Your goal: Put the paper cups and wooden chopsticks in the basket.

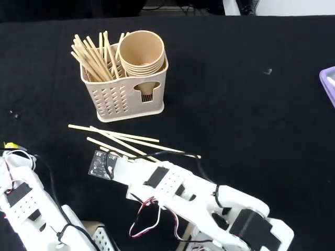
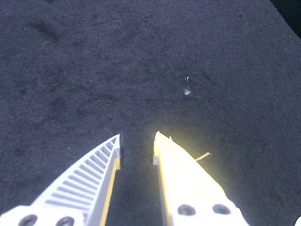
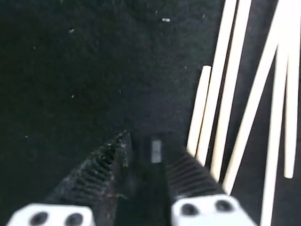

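While the right claw (image 3: 150,146) hangs low over the black worktop (image 1: 235,104), its jaws are parted only narrowly with nothing between them. The left claw (image 2: 136,141) is likewise slightly open and empty, above bare cloth.

Just beside the right claw's outer finger lie the loose chopsticks (image 3: 221,94), a handful of them fanned flat on the worktop. Some touch or cross one another. None sits between the jaws, so the claw is next to them rather than around one.

Farther ahead of that claw, beyond the loose sticks, stands the basket (image 1: 120,99). The paper cups (image 1: 142,49) are nested in a stack inside one compartment, and a bundle of chopsticks (image 1: 94,57) leans in the other.

By my reading the cups are done and most of the chopsticks too. What is left is the scattered handful.

Overlapping sticks lying flat may be awkward to lift one at a time. A dark cable (image 1: 178,153) from the arm runs over their far ends and could snag. The full bundle leaves little free room in that compartment. Far off to the side of the right claw, a purple object (image 1: 328,83) sits at the worktop's edge, well clear.
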Motion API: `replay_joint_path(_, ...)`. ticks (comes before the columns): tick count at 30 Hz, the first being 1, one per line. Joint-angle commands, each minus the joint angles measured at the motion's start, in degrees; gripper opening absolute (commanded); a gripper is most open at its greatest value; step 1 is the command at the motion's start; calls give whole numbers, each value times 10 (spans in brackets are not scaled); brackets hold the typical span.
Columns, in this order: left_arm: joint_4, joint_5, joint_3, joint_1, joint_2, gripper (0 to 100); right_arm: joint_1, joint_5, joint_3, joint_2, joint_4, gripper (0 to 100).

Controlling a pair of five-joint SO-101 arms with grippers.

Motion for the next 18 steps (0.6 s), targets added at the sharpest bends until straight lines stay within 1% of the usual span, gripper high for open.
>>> replay_joint_path(1,-11,-6,-7,6,-10,127,10,1,0,-64,4,17)
replay_joint_path(6,-11,-6,-7,6,-10,127,25,1,36,-148,4,27)
replay_joint_path(8,-11,-6,-7,6,-10,127,48,1,42,-167,4,74)
replay_joint_path(10,-11,-6,-7,6,-10,127,75,1,40,-167,4,150)
replay_joint_path(12,-11,-6,-7,6,-10,127,86,1,38,-156,3,205)
replay_joint_path(14,-11,-6,-7,6,-10,127,82,1,33,-138,4,206)
replay_joint_path(18,-11,-6,-7,6,-10,127,42,1,11,-81,3,171)
